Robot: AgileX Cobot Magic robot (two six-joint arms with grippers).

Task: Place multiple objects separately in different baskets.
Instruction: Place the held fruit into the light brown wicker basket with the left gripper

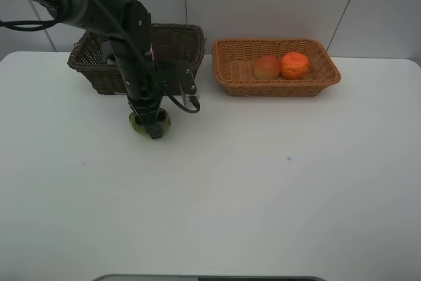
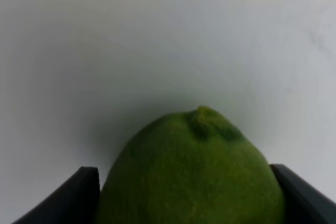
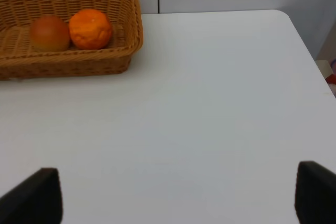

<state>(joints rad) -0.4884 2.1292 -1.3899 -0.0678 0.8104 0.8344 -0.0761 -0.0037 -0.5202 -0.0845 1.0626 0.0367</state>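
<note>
I see white table (image 1: 263,195). On it: dark brown basket (image 1: 177,47) far left, orange-tan basket (image 1: 276,83) far right, green round fruit (image 1: 140,123) near dark basket.

- counter (image 1: 263,195): smooth, matt white surface.
- green round fruit (image 2: 191,177): finely pebbled, dull green rind with a knobbly tip.
- orange-tan basket (image 1: 227,77): woven wicker, ribbed and slightly shiny.
- dark brown basket (image 1: 187,41): coarser woven wicker, matt.
- orange (image 3: 90,28): dimpled peel, faint sheen.
- red-yellow peach (image 3: 49,33): smooth, matt skin.
- left hand (image 1: 150,123): matt black, plastic-looking.
</note>
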